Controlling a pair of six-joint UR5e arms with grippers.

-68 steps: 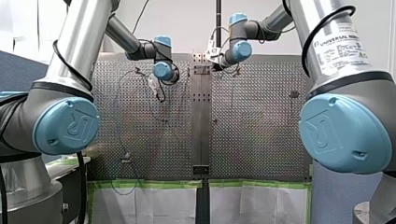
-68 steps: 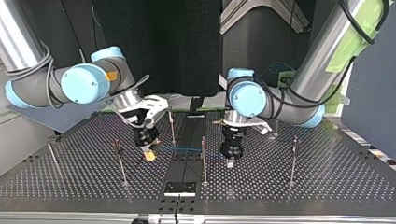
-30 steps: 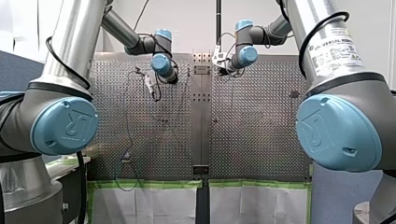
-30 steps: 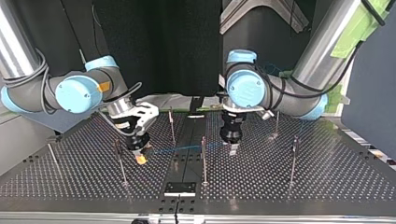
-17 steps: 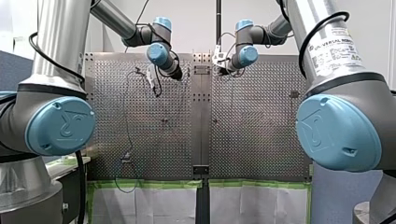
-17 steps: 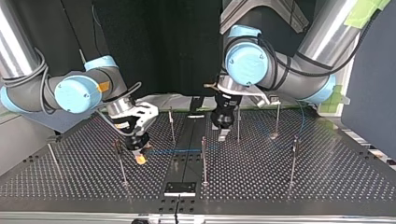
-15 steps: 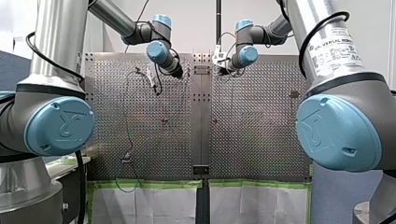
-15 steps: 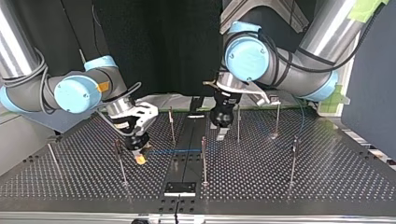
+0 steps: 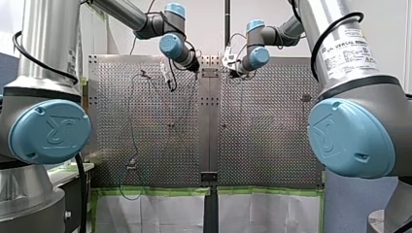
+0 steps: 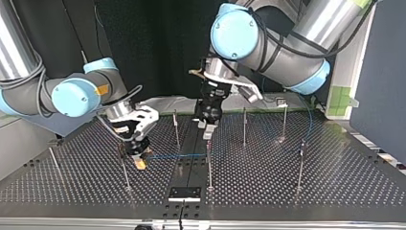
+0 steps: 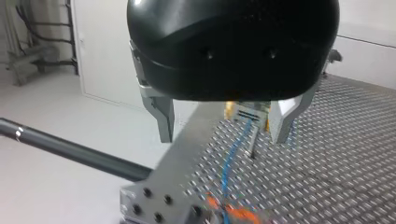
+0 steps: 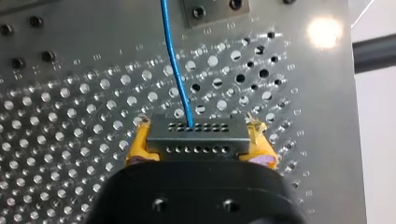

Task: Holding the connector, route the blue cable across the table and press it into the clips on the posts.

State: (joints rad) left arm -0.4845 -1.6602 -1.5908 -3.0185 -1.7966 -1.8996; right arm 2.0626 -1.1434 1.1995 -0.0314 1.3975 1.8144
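The robot's right tool (image 12: 198,142) is clamped by its yellow pads (image 12: 138,144) on the dark connector (image 12: 198,131). It is low over the surface (image 10: 297,191), left of the centre strip in the top view. The blue cable (image 10: 174,155) runs to a middle post (image 10: 208,165). The left tool (image 11: 224,123) hangs above the strip, fingers apart.

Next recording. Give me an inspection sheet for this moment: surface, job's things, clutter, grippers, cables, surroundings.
Surface: perforated table, solid strip down its middle.
Job's things: connector with blue cable leaving it; thin posts standing across the table; clips too small to judge.
Clutter: nothing seen.
Grippers: my right gripper shut on the connector; my left gripper open, empty, raised over the strip.
Cables: blue cable runs from the connector toward the middle post; clipped or not, cannot tell.
Surroundings: dark backdrop behind the arms.
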